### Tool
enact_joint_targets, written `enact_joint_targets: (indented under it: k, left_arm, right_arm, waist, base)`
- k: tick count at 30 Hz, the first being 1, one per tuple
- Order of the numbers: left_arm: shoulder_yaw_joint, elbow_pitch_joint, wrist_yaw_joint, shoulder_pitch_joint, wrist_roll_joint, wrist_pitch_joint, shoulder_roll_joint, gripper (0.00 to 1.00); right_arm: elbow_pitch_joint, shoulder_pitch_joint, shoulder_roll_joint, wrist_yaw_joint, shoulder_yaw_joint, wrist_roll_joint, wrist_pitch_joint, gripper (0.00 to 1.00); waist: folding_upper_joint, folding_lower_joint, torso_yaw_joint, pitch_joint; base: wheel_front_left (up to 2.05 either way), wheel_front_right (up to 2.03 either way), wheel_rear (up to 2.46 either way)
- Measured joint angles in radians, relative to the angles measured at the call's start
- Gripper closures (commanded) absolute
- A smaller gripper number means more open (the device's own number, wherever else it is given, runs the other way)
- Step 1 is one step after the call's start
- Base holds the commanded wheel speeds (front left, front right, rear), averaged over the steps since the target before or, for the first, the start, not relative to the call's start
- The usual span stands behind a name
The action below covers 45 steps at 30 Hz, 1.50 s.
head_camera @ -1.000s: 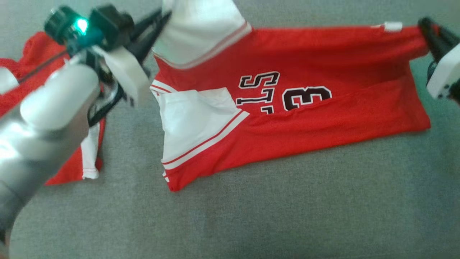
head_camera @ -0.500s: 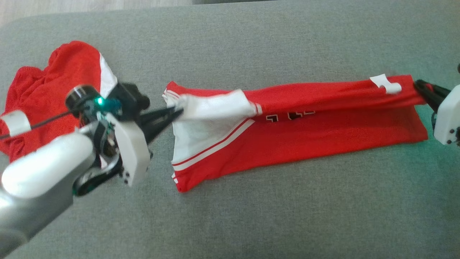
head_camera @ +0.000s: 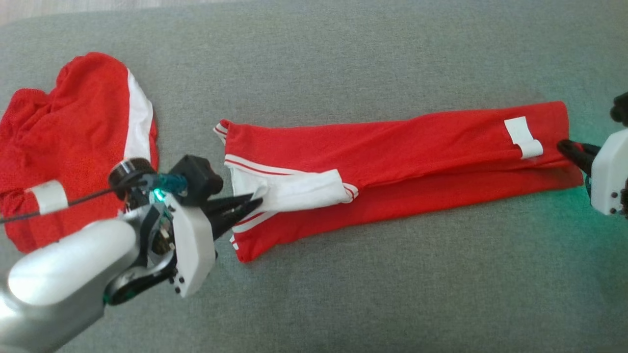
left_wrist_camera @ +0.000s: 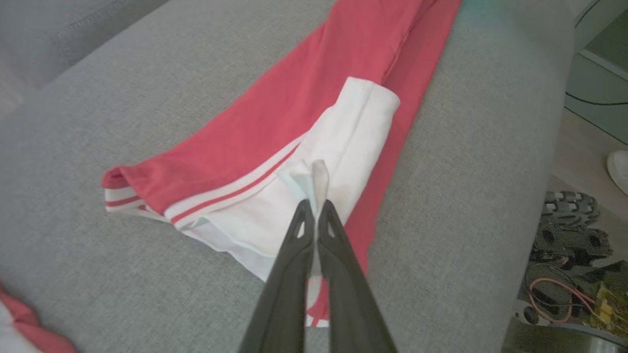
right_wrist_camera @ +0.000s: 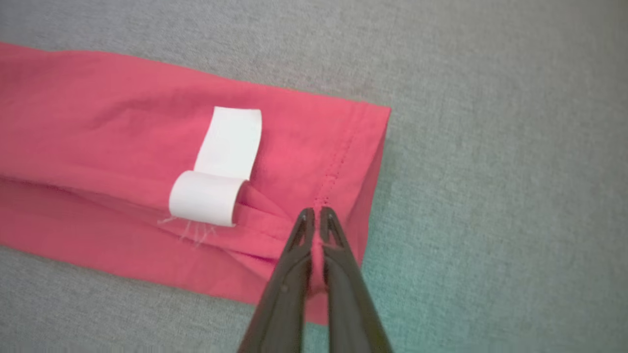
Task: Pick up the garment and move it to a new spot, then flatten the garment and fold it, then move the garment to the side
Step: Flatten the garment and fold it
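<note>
A red jersey [head_camera: 392, 162] with white trim lies folded lengthwise into a long strip across the grey cushion. My left gripper [head_camera: 255, 202] is shut on the white sleeve fabric at the strip's left end; the left wrist view shows the white cloth [left_wrist_camera: 314, 184] pinched between its tips [left_wrist_camera: 314, 206]. My right gripper [head_camera: 563, 145] is shut on the red hem at the right end, beside a white label [head_camera: 522, 137]. The right wrist view shows the hem [right_wrist_camera: 343, 162] clamped between the tips [right_wrist_camera: 314, 213], with the curled label [right_wrist_camera: 216, 181] to their left.
A second red and white garment [head_camera: 73, 142] lies crumpled at the far left of the cushion [head_camera: 343, 294]. In the left wrist view the cushion's edge [left_wrist_camera: 554, 122] drops off at the right, with cables and a wheeled base [left_wrist_camera: 569, 245] on the floor below.
Both grippers have brought the jersey's far edge down toward me over its near half. The number and lettering are now covered. The camera has also tilted.
</note>
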<state>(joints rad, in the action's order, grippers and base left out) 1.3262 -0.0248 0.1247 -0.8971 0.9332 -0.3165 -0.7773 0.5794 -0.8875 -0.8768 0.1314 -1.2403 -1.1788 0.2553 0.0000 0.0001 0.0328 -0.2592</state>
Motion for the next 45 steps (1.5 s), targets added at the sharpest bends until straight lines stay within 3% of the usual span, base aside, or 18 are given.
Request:
enact_joint_targets:
  k: [7, 8, 9, 16, 22, 27, 31, 32, 34, 39, 45]
  left_arm:
    - [0.0, 0.008, 0.0, 0.044, -0.017, -0.018, 0.009, 1.0]
    - [0.0, 0.018, 0.0, 0.047, -0.017, -0.018, 0.014, 0.2]
    - [0.0, 0.018, 0.0, 0.047, -0.017, -0.018, 0.014, 0.0]
    - [-0.002, 0.05, -0.014, 0.077, -0.017, -0.002, 0.03, 0.0]
    - [-0.061, 0.066, -0.09, 0.102, 0.002, 0.103, 0.033, 0.0]
    - [-0.173, 0.095, -0.19, 0.125, 0.018, 0.3, 0.059, 0.0]
    - [-0.267, 0.13, -0.284, 0.204, 0.057, 0.485, 0.105, 0.0]
    - [-0.322, 0.148, -0.325, 0.256, 0.084, 0.542, 0.132, 0.0]
    - [-0.382, 0.156, -0.352, 0.309, 0.096, 0.563, 0.159, 0.0]
    - [-0.588, 0.127, -0.365, 0.453, -0.007, 0.568, 0.272, 0.0]
    - [-0.79, 0.108, -0.306, 0.676, -0.214, 0.569, 0.429, 0.0]
  right_arm:
    - [0.0, -0.002, -0.009, 0.0, -0.01, -0.057, 0.077, 1.0]
    - [0.012, -0.001, -0.008, 0.0, -0.01, -0.083, 0.109, 0.44]
    - [0.012, -0.001, -0.008, 0.0, -0.01, -0.083, 0.109, 0.0]
    - [0.032, -0.001, -0.007, 0.0, -0.009, -0.136, 0.169, 0.0]
    - [0.033, -0.004, -0.003, 0.0, 0.052, -0.169, 0.11, 0.0]
    - [0.038, -0.032, 0.019, 0.0, 0.12, -0.107, -0.09, 0.0]
    - [0.013, -0.037, 0.084, 0.0, 0.183, -0.103, -0.274, 0.0]
    - [-0.002, -0.018, 0.116, 0.0, 0.211, -0.095, -0.36, 0.0]
    - [-0.012, 0.011, 0.148, 0.0, 0.226, -0.078, -0.432, 0.0]
    - [0.018, 0.105, 0.237, 0.0, 0.316, 0.044, -0.503, 0.0]
    - [0.006, 0.273, 0.397, 0.0, 0.702, 0.357, -0.506, 0.0]
  waist:
    - [0.0, 0.0, -0.012, 0.0]
    - [0.0, 0.0, -0.013, 0.002]
    - [0.0, 0.0, -0.013, 0.002]
    - [0.0, -0.0001, -0.025, 0.034]
    - [0.0, -0.0001, -0.034, 0.075]
    - [0.0, -0.0001, -0.039, 0.117]
    - [0.0, -0.0002, -0.047, 0.154]
    - [0.0, -0.0002, -0.05, 0.17]
    - [0.0, -0.0002, -0.053, 0.184]
    - [0.0, -0.0002, -0.054, 0.207]
    - [0.0, -0.0002, -0.051, 0.222]
  base:
    - [0.0, 0.0, 0.0]
    - [0.0, 0.0, 0.0]
    - [0.0, 0.0, 0.0]
    - [0.0, 0.0, 0.0]
    - [0.0, 0.0, 0.0]
    - [0.0, 0.0, 0.0]
    - [0.0, 0.0, 0.0]
    - [0.0, 0.0, 0.0]
    - [0.0, 0.0, 0.0]
    - [0.0, 0.0, 0.0]
    - [0.0, 0.0, 0.0]
